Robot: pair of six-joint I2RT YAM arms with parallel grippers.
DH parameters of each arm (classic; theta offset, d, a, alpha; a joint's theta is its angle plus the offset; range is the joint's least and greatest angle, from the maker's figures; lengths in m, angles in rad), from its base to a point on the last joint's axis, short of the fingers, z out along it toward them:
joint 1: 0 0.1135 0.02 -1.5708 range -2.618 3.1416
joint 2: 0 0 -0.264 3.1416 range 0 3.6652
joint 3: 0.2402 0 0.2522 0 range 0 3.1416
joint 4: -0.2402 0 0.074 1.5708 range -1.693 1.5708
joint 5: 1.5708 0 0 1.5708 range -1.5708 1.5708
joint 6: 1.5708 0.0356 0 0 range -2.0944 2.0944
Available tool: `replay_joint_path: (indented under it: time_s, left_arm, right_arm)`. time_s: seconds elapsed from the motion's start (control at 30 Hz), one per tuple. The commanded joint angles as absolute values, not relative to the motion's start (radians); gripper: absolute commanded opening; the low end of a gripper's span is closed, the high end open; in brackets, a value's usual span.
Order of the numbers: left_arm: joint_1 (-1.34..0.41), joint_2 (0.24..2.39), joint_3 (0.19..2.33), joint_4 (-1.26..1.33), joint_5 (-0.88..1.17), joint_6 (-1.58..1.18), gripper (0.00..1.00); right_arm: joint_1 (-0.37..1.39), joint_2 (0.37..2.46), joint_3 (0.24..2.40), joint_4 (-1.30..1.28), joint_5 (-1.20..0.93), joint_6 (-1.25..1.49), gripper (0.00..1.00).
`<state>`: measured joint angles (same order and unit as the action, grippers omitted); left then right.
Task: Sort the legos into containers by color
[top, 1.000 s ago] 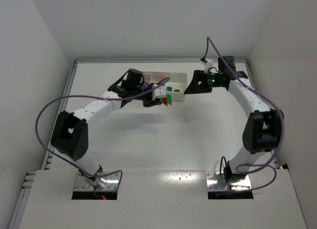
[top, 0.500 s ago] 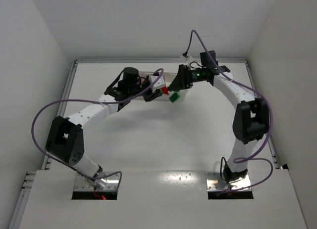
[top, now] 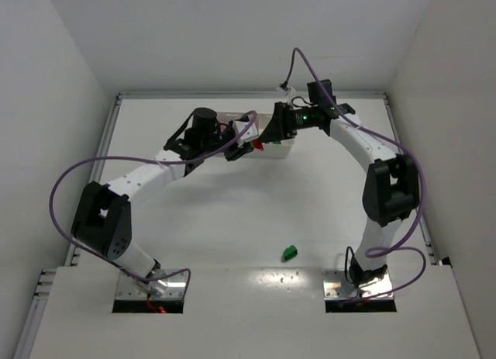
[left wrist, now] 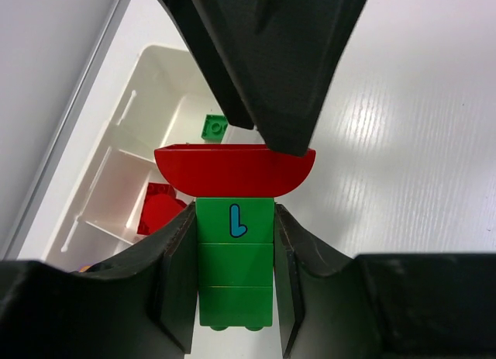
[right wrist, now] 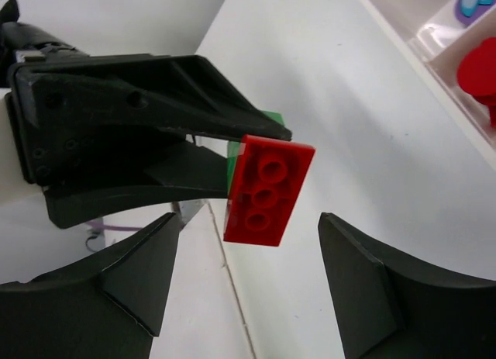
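My left gripper (left wrist: 235, 219) is shut on a green lego stack (left wrist: 235, 258) printed with a blue "L". A red lego (left wrist: 235, 169) caps that stack and hangs just above the white tray (top: 285, 148). The open fingers of my right gripper (right wrist: 248, 235) stand on either side of the red lego (right wrist: 267, 190) without touching it. In the tray (left wrist: 167, 64), one compartment holds a green lego (left wrist: 215, 126) and the one beside it a red lego (left wrist: 159, 208). A loose green lego (top: 289, 253) lies on the table near the arm bases.
White walls close in the table on three sides, and the tray sits close to the back wall. A raised white ledge (top: 256, 297) with both arm bases runs along the near edge. A purple piece (right wrist: 473, 2) shows in the tray's end compartment.
My right gripper has swung left to the left gripper and narrowed a little around the red lego. A green lego came off near the tray and dropped to the table's near side.
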<state>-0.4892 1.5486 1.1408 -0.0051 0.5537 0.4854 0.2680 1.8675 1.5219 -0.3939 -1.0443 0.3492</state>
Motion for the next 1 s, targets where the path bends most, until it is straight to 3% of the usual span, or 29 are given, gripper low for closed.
replay_joint_path:
  time_s: [0.0, 0.4, 0.43, 0.5, 0.63, 0.67, 0.97]
  left_arm:
    - [-0.489, 1.514, 1.126, 0.052, 0.581, 0.489, 0.0]
    - [-0.508, 1.496, 1.126, 0.081, 0.592, 0.465, 0.0]
    - [-0.508, 1.496, 1.126, 0.081, 0.592, 0.465, 0.0]
    - [-0.518, 1.496, 1.126, 0.081, 0.592, 0.474, 0.0]
    - [-0.518, 1.496, 1.126, 0.081, 0.583, 0.474, 0.0]
    - [-0.518, 1.496, 1.126, 0.081, 0.574, 0.474, 0.0]
    - [-0.46, 1.434, 1.01, 0.072, 0.473, 0.433, 0.0]
  right_arm:
    - [0.264, 1.829, 1.522, -0.377, -0.986, 0.318, 0.73]
    - [0.301, 1.917, 1.601, -0.387, -0.992, 0.339, 0.74]
    - [0.301, 1.927, 1.612, -0.377, -1.003, 0.339, 0.7]
    - [0.31, 1.927, 1.621, -0.377, -1.012, 0.339, 0.49]
    - [0.31, 1.927, 1.611, -0.368, -1.035, 0.348, 0.22]
    - [0.31, 1.927, 1.6, -0.368, -1.035, 0.348, 0.01]
    - [0.229, 1.878, 1.655, -0.414, -0.948, 0.268, 0.0]
